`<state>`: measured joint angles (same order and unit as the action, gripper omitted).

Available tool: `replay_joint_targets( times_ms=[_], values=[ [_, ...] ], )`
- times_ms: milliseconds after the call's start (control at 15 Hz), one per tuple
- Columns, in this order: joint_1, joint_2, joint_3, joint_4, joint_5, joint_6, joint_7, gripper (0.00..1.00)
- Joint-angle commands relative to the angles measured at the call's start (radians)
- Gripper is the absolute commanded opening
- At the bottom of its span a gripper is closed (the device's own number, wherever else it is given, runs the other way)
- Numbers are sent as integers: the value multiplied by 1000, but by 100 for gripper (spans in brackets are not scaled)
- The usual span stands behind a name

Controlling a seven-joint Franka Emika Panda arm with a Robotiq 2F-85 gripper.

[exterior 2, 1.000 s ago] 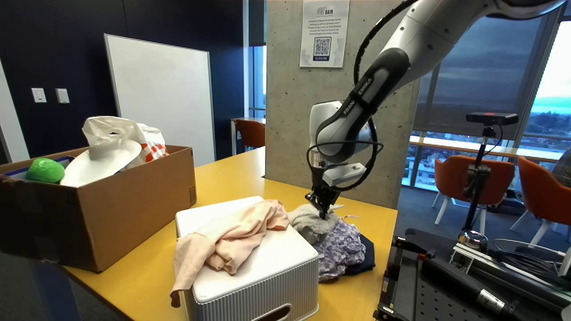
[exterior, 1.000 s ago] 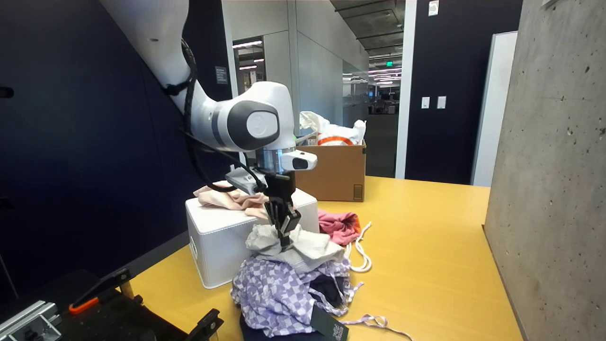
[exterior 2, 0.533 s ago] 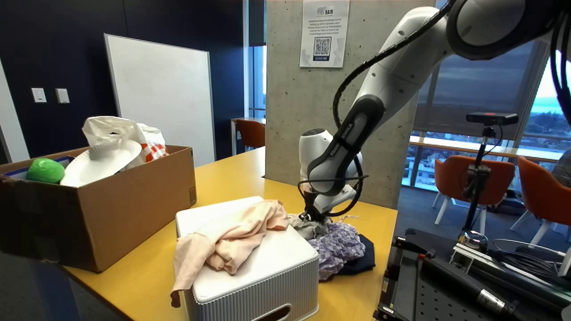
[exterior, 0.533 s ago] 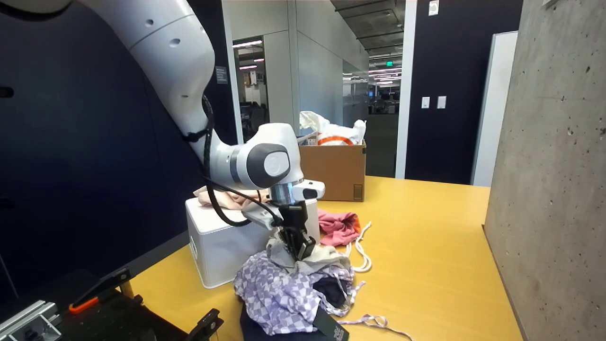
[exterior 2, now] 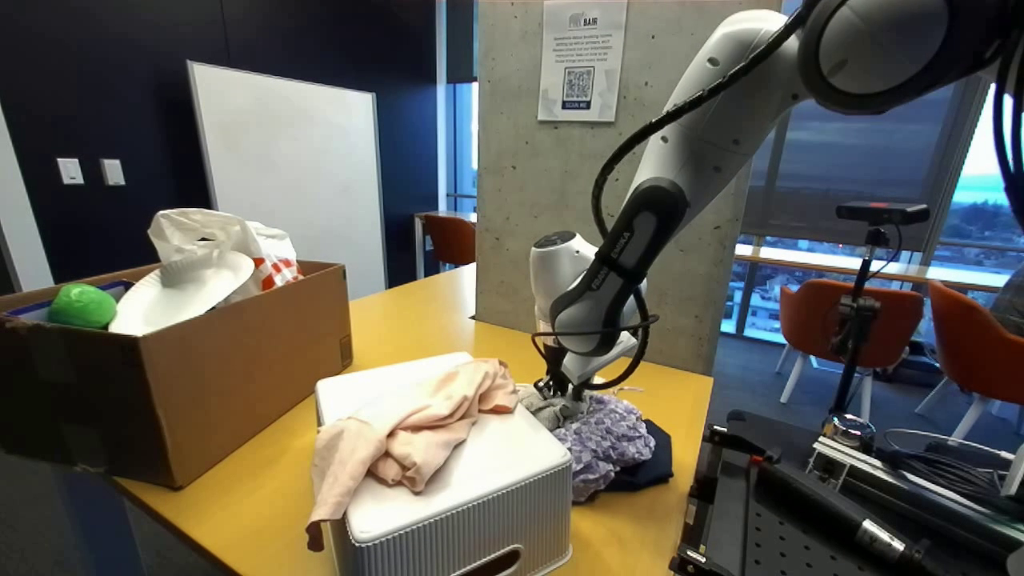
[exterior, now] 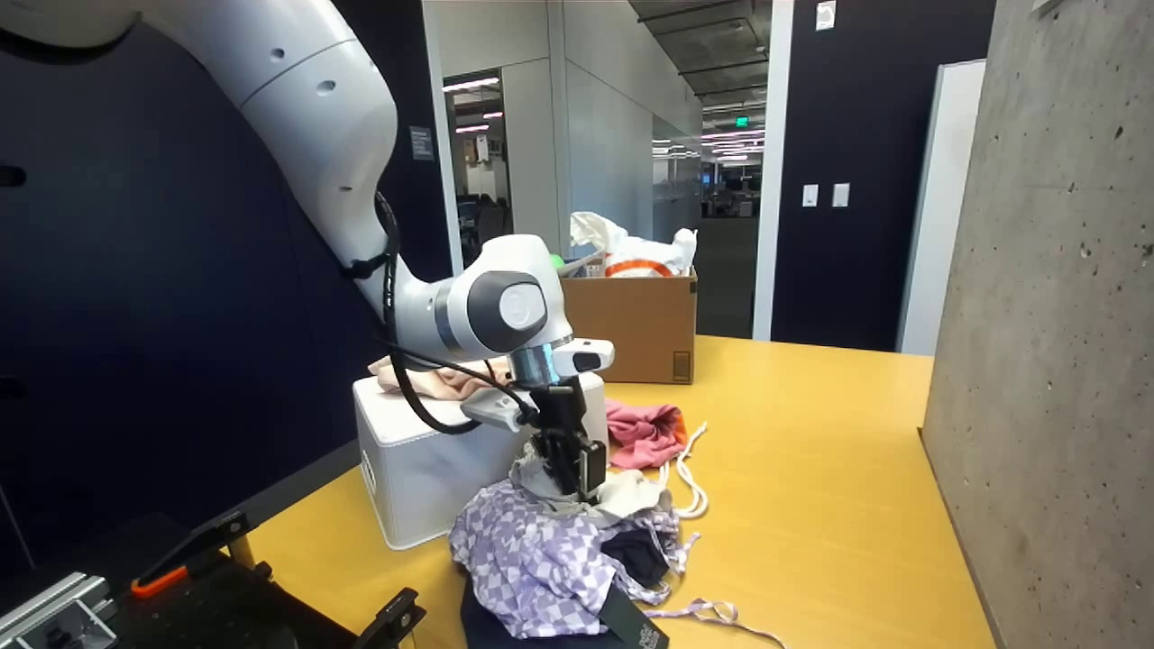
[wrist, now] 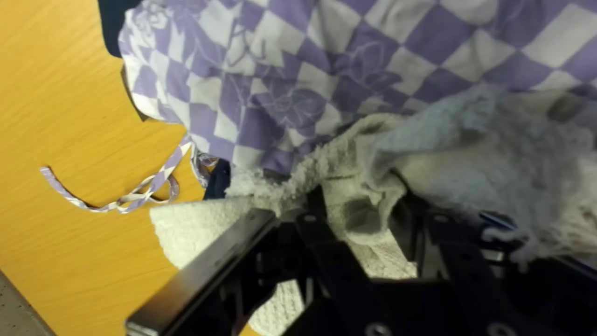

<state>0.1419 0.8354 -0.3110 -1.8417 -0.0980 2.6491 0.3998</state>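
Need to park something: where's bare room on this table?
Biggest: yellow table between pink bundle and concrete pillar; a checkered tie lies at one end. Narrower: strip between cardboard box and white box. Crowded: around the hand, where grey-white cloth lies on purple checkered cloth beside the white box.

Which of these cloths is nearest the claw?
The grey-white cloth: its folds reach inside the open claw. The purple checked cloth lies partly beneath it, the peach cloth on the white box, the pink cloth on the table.
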Motion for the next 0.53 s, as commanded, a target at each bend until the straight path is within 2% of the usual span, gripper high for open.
replay_joint_targets(
  times_ms=[0,267,467],
  values=[
    [36,-150,-41,-159,-26,22,26,72],
    [59,-238,-54,-197,-55,11,51,99],
    [62,-307,-33,-227,-76,8,65,100]
  ],
)
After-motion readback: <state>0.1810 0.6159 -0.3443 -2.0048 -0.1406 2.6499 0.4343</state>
